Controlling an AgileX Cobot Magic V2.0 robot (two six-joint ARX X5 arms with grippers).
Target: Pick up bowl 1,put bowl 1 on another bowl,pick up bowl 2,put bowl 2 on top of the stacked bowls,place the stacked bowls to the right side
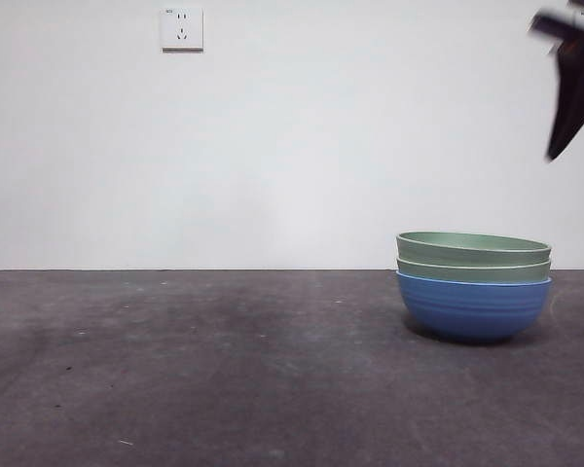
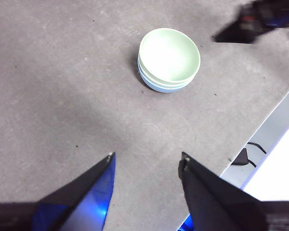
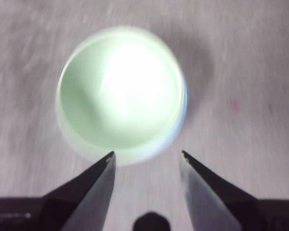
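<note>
The stacked bowls [image 1: 473, 284] stand on the right part of the table: the blue bowl [image 1: 473, 307] at the bottom, two pale sage green bowls [image 1: 473, 248] nested in it. From above the top green bowl [image 3: 120, 91] looks empty. My right gripper [image 3: 145, 155] hangs open just above the stack, holding nothing; its dark blurred tip [image 1: 572, 92] shows at the front view's top right corner. My left gripper [image 2: 145, 156] is open and empty, well away from the stack [image 2: 169, 59].
The dark grey table [image 1: 224, 370] stretches left of the bowls. A white wall with a socket [image 1: 182, 28] stands behind. In the left wrist view the table edge [image 2: 265, 120] runs close beyond the stack, with a cable and white surface past it.
</note>
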